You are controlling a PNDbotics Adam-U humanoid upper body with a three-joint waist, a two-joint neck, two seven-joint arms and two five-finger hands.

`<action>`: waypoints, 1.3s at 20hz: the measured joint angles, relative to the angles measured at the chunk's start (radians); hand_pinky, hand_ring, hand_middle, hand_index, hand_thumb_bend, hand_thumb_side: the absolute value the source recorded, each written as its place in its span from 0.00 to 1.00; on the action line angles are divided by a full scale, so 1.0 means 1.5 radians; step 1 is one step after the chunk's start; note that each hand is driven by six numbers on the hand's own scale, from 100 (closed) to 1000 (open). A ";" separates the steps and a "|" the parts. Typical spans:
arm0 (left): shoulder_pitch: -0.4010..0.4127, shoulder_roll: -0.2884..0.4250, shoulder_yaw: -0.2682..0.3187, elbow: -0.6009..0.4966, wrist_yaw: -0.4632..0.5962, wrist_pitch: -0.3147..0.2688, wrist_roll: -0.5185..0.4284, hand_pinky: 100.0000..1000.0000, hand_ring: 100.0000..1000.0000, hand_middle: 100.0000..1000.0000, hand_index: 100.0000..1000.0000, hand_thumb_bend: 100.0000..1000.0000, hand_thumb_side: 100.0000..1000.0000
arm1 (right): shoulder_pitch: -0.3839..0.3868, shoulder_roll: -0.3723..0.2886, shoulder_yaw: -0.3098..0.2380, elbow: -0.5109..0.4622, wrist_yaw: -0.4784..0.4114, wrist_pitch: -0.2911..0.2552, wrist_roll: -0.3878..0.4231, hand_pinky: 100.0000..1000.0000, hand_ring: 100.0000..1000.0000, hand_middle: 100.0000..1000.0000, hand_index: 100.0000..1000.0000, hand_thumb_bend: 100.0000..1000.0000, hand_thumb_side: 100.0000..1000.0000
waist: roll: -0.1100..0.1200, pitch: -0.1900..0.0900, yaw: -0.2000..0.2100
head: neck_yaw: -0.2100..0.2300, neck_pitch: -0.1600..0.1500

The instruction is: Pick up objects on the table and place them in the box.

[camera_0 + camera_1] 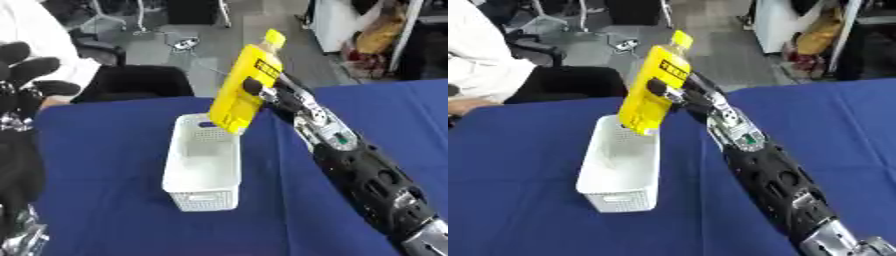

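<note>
The right hand (262, 91) sits at the upper middle of the frame, its arm running up from the lower right corner, and its fingers are curled round a yellow bottle (246, 85) with a yellow cap and a black-lettered label. The bottle is held off the table, tilted — cap toward the upper right, base down and left. Its base hangs just over the far end of the white perforated box (203, 165), which stands on the blue table (105, 165) at the centre of the frame. The left hand (24, 80) shows at the left edge — black fingers raised and relaxed, holding nothing.
</note>
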 measured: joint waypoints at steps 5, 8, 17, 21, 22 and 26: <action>-0.009 -0.003 0.000 0.000 0.007 0.003 -0.003 0.63 0.73 0.81 0.83 0.22 0.93 | 0.000 0.005 0.000 0.010 0.013 -0.004 0.004 0.00 0.00 0.00 0.27 0.53 0.37 | -0.005 0.000 0.007 | 0.000 -0.011; -0.015 -0.006 0.000 0.000 0.011 0.004 -0.003 0.63 0.73 0.81 0.83 0.22 0.93 | 0.000 0.005 -0.002 0.018 0.029 -0.010 0.005 0.00 0.00 0.00 0.27 0.53 0.38 | -0.007 0.000 0.011 | 0.000 -0.021; -0.026 -0.009 0.000 0.000 0.022 0.008 -0.006 0.63 0.73 0.81 0.83 0.22 0.93 | -0.001 0.005 -0.019 0.037 0.102 -0.055 -0.016 0.00 0.00 0.02 0.31 0.50 0.48 | -0.011 0.002 0.022 | 0.001 -0.045; -0.031 -0.011 0.000 0.000 0.027 0.009 -0.009 0.63 0.73 0.81 0.83 0.22 0.93 | -0.001 0.005 -0.025 0.047 0.137 -0.086 -0.040 0.00 0.09 0.17 0.41 0.50 0.56 | -0.013 0.003 0.026 | 0.005 -0.048; -0.032 -0.012 0.000 0.000 0.027 0.009 -0.009 0.63 0.73 0.81 0.83 0.22 0.93 | -0.001 0.005 -0.025 0.049 0.145 -0.092 -0.043 0.22 0.26 0.34 0.53 0.61 0.62 | -0.013 0.003 0.027 | 0.006 -0.048; -0.032 -0.014 0.000 0.000 0.029 0.010 -0.011 0.63 0.73 0.81 0.83 0.22 0.92 | -0.001 0.005 -0.025 0.049 0.186 -0.108 -0.030 0.64 0.52 0.59 0.73 0.70 0.73 | -0.015 0.003 0.028 | 0.007 -0.048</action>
